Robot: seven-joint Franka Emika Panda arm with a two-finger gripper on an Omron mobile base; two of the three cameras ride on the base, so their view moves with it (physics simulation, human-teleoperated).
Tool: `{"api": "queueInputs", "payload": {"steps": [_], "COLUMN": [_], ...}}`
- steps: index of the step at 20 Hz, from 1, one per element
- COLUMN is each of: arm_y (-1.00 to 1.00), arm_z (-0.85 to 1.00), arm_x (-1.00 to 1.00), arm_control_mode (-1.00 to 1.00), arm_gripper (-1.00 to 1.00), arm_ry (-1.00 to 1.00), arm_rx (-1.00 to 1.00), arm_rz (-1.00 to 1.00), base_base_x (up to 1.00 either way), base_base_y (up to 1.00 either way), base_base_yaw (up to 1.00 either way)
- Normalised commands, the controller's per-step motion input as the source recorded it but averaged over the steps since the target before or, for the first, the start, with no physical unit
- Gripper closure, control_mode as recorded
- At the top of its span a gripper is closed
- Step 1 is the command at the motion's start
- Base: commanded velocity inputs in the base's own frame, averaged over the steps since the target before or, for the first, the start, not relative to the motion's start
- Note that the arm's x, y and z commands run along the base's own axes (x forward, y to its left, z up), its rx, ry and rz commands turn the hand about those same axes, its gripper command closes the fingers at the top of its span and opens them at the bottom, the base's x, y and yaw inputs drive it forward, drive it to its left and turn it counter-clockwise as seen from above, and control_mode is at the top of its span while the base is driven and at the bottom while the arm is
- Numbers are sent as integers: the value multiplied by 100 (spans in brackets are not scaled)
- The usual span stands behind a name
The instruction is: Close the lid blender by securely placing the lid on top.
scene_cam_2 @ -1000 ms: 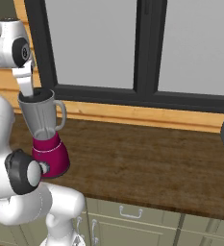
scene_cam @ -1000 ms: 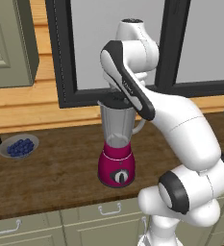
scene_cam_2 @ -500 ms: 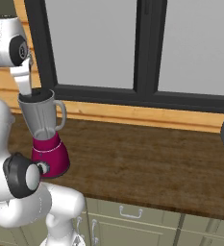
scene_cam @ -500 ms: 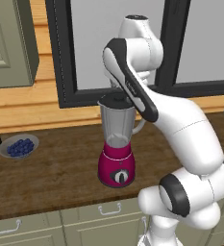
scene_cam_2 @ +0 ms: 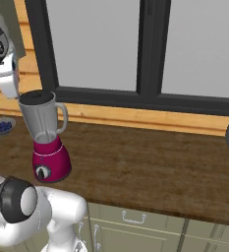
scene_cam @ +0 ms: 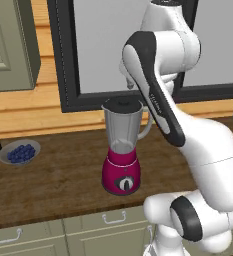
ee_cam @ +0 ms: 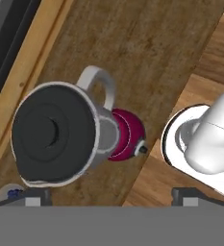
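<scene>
Now lid seated on blender, below open gripper.

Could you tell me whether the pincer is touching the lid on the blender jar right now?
Apart. In the hand view the lid sits alone on the blender jar, with the pincer fingertips spread wide at the frame's bottom, clear of it.

Glossy white rounded arm segments, dark grey joints, black bands
</scene>
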Motion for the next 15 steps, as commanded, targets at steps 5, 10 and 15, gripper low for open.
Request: {"api": "queueInputs", "payload": {"steps": [5,10,15], "arm_y": [-40,-44,-53], "arm_z": [-1,0,0], "arm_x": [-71,-42,-26], "arm_control_mode": [-100,-100,-100], "arm_gripper": [-100,-100,-100], "arm_ry": [-24,-22,-20], "arm_rx": [6,3,1], "arm_rz": [0,3,4], "base_base_x": [0,0,0], "base_base_y": [0,0,0], "base_base_yaw": [0,0,0]}}
